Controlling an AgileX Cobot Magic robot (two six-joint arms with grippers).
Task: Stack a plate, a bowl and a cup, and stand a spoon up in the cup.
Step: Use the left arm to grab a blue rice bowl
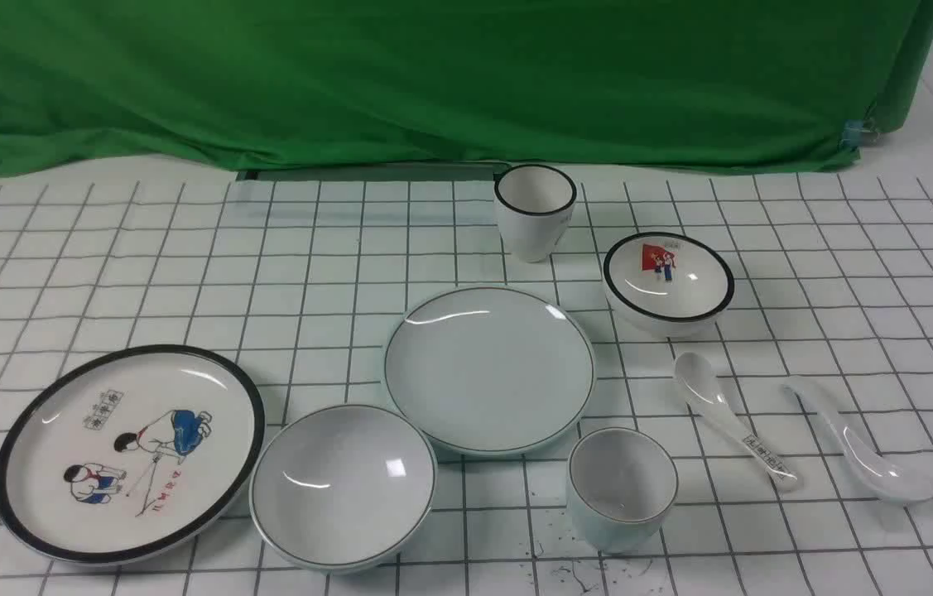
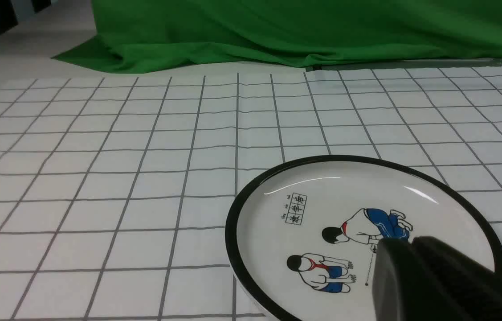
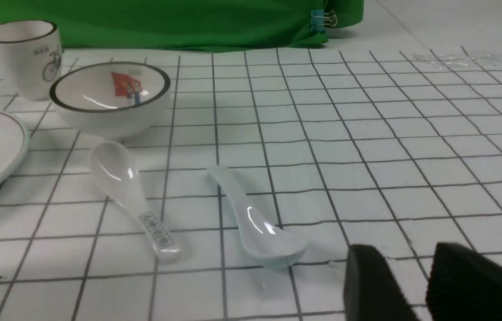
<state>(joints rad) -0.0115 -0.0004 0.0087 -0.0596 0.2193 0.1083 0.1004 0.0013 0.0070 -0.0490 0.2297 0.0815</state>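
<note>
Nearest the robot, the left claw (image 2: 404, 249) has its black fingers pressed together with nothing between them. It sits over the near right part of a black-rimmed white plate with cartoon children (image 1: 129, 454); it is raised and does not touch the plate. The right claw (image 3: 404, 254) stands partly open and holds nothing. Bare white gridded tablecloth (image 1: 185, 265) shows through its gap, and it is close to, but apart from, the bowl end of the plain glossy white ceramic soup spoon (image 1: 851, 439).

That spoon lies flat at the near right, its handle running far-left. Just to its left lies a white spoon with a printed label on its handle (image 1: 731, 418), its bowl end at the far side.

The wide pale blue-green bowl (image 1: 343, 487) sits upright at the near centre-left, just beside the cartoon plate. The short rounded pale blue-green cup (image 1: 622, 488) stands upright at the near centre-right. Between and behind them lies the plain pale blue-green round plate (image 1: 489, 370), with nothing on it.

Farther right sits a small black-rimmed white bowl with a red flag picture (image 1: 668, 281), and beyond it to the left stands a taller white cup with a thick black rim (image 1: 534, 211). A green cloth (image 1: 433, 74) hangs at the far edge.
</note>
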